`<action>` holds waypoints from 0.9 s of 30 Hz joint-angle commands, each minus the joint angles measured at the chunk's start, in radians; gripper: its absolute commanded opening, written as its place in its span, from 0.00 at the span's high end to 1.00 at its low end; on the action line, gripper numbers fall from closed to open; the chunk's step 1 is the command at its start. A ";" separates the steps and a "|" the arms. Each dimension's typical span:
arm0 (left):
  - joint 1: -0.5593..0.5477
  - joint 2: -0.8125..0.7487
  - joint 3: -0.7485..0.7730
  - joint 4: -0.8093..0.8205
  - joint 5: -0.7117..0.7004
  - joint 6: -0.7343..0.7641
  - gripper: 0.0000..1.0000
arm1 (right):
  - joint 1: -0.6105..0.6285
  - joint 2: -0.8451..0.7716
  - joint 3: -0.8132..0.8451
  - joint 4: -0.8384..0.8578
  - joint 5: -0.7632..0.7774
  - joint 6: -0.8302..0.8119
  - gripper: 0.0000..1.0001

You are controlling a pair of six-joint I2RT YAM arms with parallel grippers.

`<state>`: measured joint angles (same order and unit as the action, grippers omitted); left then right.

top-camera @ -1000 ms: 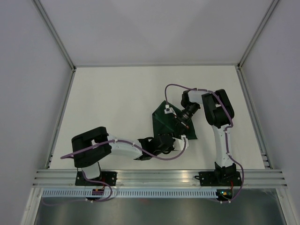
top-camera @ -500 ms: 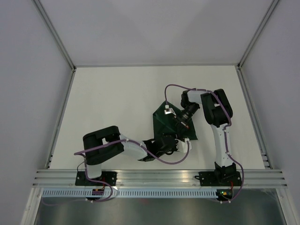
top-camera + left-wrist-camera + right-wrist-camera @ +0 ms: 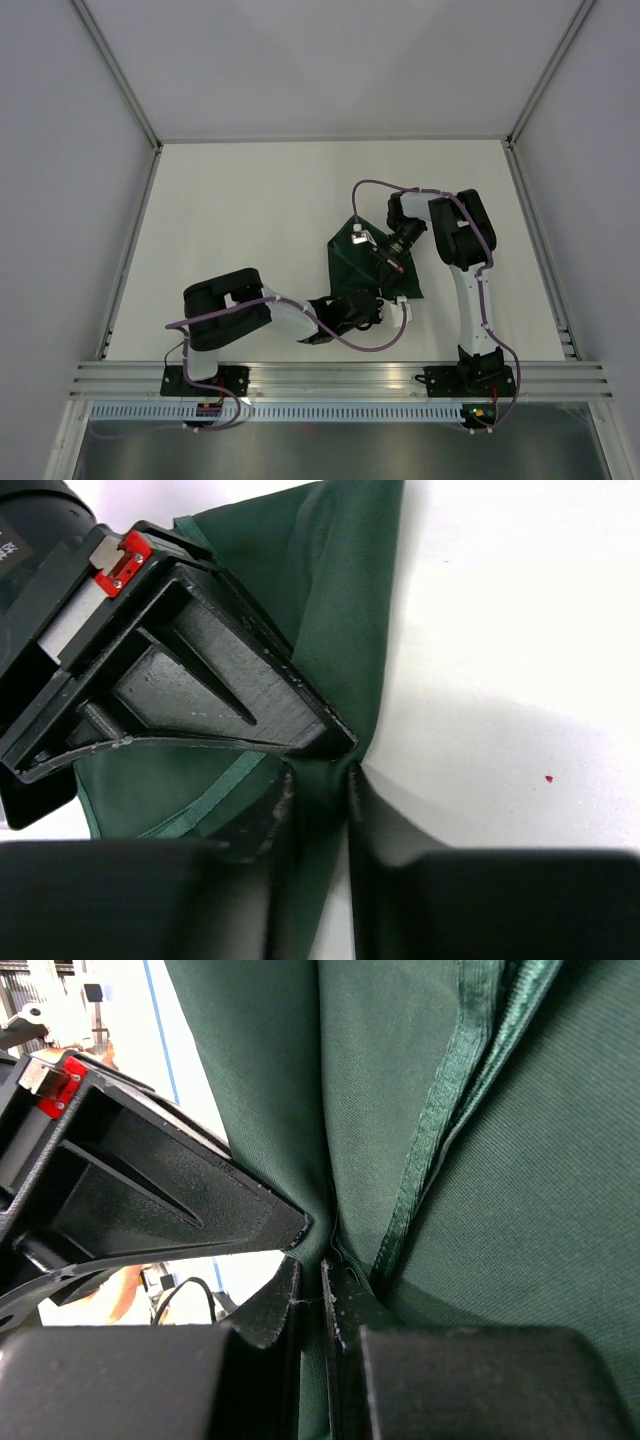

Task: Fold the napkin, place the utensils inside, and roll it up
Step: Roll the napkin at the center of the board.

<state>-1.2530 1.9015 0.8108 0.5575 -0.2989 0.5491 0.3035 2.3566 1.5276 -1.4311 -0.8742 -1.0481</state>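
Observation:
The dark green napkin (image 3: pixel 345 262) lies bunched on the white table between the two arms. My left gripper (image 3: pixel 362 308) is at its near edge, shut on a fold of the cloth (image 3: pixel 330 590) that runs up between the two fingers (image 3: pixel 318 798). Just beyond it, my right gripper (image 3: pixel 388 274) is shut on a hemmed fold of the napkin (image 3: pixel 520 1160), pinched between its pads (image 3: pixel 312 1295). The two grippers almost touch: the right one's finger (image 3: pixel 200 670) fills the left wrist view. The utensils are out of view.
Grey walls enclose the white table (image 3: pixel 250 210) on three sides. An aluminium rail (image 3: pixel 340 378) runs along the near edge by the arm bases. A purple cable (image 3: pixel 365 185) loops above the right arm. A tiny red speck (image 3: pixel 547 778) lies on the table.
My left arm has swung its elbow to the right and its jaws have closed on the napkin's near edge. The right gripper has kept its grip and barely moved.

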 commanded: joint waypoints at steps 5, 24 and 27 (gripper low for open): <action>0.029 0.059 0.007 -0.186 0.144 -0.133 0.94 | -0.001 0.046 0.009 0.172 0.164 -0.058 0.92; 0.122 0.028 0.034 -0.311 0.434 -0.287 0.98 | -0.044 -0.261 -0.067 0.383 0.161 0.149 0.48; 0.153 0.030 0.034 -0.314 0.480 -0.328 0.98 | -0.072 -0.335 -0.115 0.536 0.175 0.246 0.48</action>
<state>-1.1183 1.8862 0.8768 0.4500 0.0349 0.3454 0.2646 2.1002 1.4429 -1.1320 -0.7456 -0.9047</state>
